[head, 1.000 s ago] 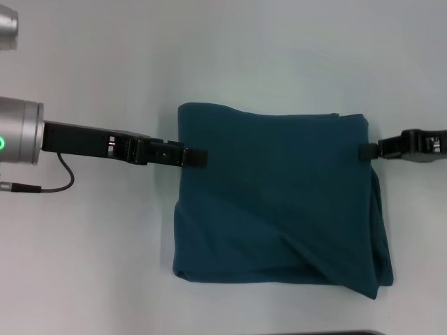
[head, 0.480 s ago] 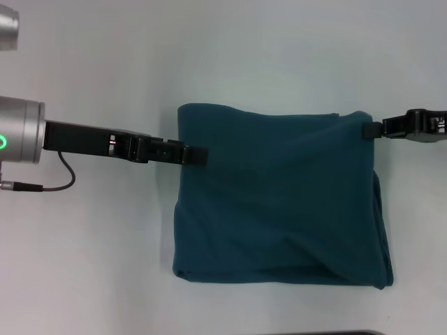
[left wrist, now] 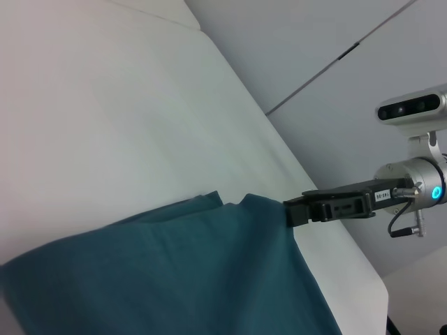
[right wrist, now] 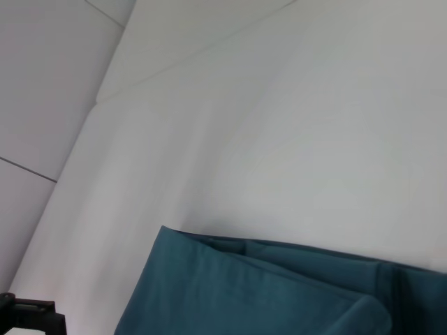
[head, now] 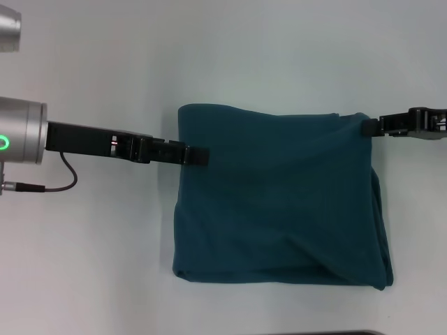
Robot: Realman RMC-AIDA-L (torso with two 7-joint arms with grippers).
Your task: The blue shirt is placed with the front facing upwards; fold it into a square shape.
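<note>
The blue shirt lies on the white table folded into a thick, roughly square bundle with its plain dark teal cloth up; no lettering or collar shows. My left gripper reaches in from the left, and its tip lies over the bundle's left edge, near the upper part. My right gripper comes in from the right and touches the bundle's far right corner. The left wrist view shows the shirt with the right gripper against that corner. In the right wrist view the shirt's stacked layers are visible.
A thin black cable loops under the left arm's silver forearm. A dark strip marks the table's near edge. The robot's right wrist camera shows in the left wrist view. Bare tabletop surrounds the bundle.
My right gripper has slid from the upper part of the bundle's right edge toward the far right corner, and the cloth on that side has shifted a little. The left gripper has stayed put.
</note>
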